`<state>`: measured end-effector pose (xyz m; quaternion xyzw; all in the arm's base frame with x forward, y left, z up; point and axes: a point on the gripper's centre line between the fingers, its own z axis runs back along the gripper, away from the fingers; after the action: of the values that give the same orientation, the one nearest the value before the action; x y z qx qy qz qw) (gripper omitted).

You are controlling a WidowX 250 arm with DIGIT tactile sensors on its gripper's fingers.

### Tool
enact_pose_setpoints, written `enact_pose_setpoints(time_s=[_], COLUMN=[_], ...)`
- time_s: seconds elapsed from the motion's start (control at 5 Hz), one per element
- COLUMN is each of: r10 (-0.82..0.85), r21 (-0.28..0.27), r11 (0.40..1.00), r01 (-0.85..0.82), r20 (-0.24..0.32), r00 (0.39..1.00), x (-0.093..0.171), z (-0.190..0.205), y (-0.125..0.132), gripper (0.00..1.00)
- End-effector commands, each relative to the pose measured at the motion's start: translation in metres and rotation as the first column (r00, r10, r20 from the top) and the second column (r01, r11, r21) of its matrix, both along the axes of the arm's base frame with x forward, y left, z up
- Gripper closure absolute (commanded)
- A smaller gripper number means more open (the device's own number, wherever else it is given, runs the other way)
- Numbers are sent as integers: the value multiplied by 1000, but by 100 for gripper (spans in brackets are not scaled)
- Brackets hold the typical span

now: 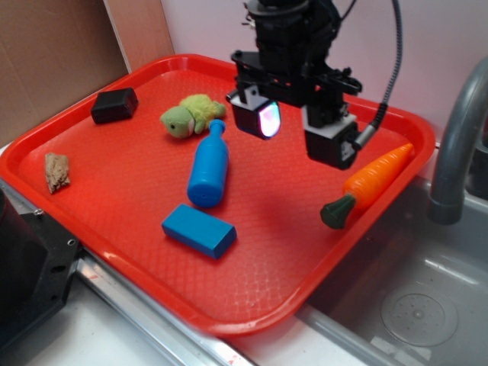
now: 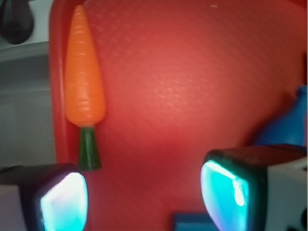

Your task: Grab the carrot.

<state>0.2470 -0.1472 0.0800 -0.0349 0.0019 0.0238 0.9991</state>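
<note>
A red plastic tray [image 1: 114, 229] with a textured floor lay across the edge of a steel sink [image 1: 427, 305], a grey faucet [image 1: 457, 145] rising just beyond the tray's far right rim. The carrot [image 1: 370, 184] lay on the tray floor hard against that right rim, near the faucet; its long axis ran along the rim, the pointed orange tip toward the faucet and the dark green stub toward the tray's near edge. The gripper [image 1: 299, 131] hung above the tray floor, its two padded fingers spread apart with nothing between them, so it was open and empty. In the exterior view the carrot lay just to the faucet side of the gripper and below it, the nearer finger close to the carrot's mid-body but not touching. The wrist view showed the same offset: the carrot [image 2: 84, 82] sat at the frame's left edge, outside the gap between the fingers [image 2: 226, 190], its axis running roughly parallel to the fingers' faces. Judged from this, the coming move called for a sideways shift toward the faucet-side rim before descent; the rim's closeness to the carrot might crowd one finger. A blue bottle [image 1: 209, 165] lay farther from the faucet, well apart from the carrot.
</note>
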Motion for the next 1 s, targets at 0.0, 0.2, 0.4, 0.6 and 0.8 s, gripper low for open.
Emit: enact_pose_setpoints(time_s=[0.0, 0.2, 0.4, 0.6, 0.8], r10=[-58, -63, -74, -72, -90], r21=[-21, -17, -27, -33, -7], r11=[998, 998, 997, 997, 996], r01=[59, 63, 73, 71, 90], r20=[42, 4, -18, -21, 34], r00=[997, 998, 997, 997, 995], x=[50, 93, 96, 72, 54], z=[1, -15, -23, -22, -4], y=[-34, -24, -15, -14, -16], gripper=[0, 0, 0, 0, 0])
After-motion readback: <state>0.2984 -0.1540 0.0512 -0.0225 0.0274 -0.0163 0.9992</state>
